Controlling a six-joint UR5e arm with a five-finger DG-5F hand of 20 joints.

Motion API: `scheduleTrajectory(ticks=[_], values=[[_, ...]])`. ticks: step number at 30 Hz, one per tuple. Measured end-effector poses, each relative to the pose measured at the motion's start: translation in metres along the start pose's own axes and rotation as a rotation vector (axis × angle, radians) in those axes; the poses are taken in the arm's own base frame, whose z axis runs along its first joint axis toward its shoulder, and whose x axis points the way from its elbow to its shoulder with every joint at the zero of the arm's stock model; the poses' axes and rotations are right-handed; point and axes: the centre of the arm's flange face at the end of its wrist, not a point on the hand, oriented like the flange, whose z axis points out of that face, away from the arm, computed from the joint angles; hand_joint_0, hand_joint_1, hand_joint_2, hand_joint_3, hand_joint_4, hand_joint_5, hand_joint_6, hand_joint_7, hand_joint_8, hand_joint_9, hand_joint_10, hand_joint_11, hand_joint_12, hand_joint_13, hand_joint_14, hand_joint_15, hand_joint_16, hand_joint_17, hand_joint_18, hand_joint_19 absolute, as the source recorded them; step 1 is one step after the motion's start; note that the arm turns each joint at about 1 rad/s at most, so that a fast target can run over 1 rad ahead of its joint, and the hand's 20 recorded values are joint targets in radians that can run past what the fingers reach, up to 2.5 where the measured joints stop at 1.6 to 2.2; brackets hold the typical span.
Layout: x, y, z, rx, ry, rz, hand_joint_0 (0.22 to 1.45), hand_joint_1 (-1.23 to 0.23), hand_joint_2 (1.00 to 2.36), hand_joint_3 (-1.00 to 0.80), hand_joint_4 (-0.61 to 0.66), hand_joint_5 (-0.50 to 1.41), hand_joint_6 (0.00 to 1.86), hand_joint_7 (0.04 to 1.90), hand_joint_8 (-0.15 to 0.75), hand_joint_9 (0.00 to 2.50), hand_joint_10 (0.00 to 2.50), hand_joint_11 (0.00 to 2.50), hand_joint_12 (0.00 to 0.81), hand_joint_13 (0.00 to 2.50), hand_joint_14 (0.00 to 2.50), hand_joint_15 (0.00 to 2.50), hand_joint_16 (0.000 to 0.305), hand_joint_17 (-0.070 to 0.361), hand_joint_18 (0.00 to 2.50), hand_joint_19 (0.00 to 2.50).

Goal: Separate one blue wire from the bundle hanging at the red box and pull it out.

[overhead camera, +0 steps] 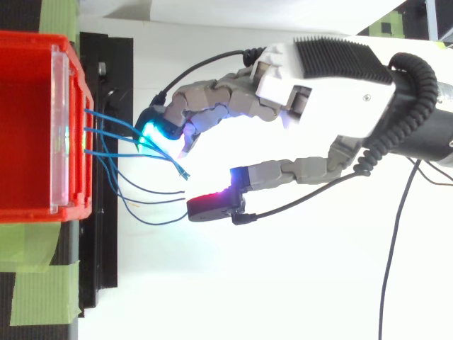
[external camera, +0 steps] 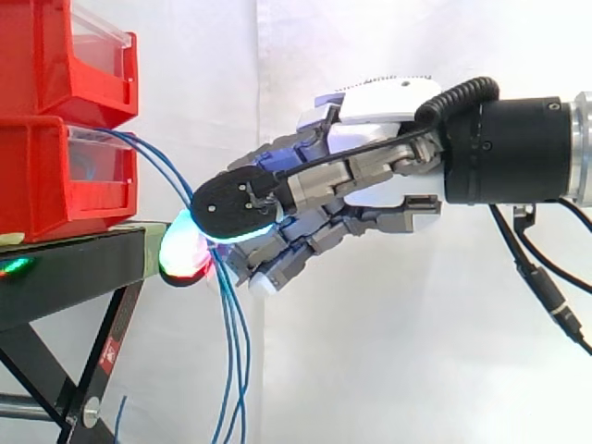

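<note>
About four blue wires [overhead camera: 122, 147] come out of the front of the lower red box [external camera: 42, 180] at the left of the frame. They hang down past one black stand [external camera: 74, 273]. There are two boxes, with the upper red box [external camera: 46, 46] in the top left corner. One hand [external camera: 370, 176] reaches in from the right and is right at the wires. I cannot tell if it holds one. A white curtain [external camera: 416, 351] hangs behind.

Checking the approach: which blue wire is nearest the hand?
The uppermost blue wire in the top view: it runs from the red box right up to the hand, while the lowest wires loop over to its lower fingertip.
</note>
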Motion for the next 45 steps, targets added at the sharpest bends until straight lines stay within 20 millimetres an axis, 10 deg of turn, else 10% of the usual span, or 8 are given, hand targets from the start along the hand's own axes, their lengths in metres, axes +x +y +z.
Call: scheduleTrajectory(ticks=[45], values=[[0.0061,0.0070,0.0027,-0.026,-0.002,0.086,0.60,-0.79,1.01,0.08,0.03,-0.15,0.91,1.02,0.454,1.08,0.01,0.84,0.497,1.02,0.02,0.54,0.067,0.150,0.99,0.44]])
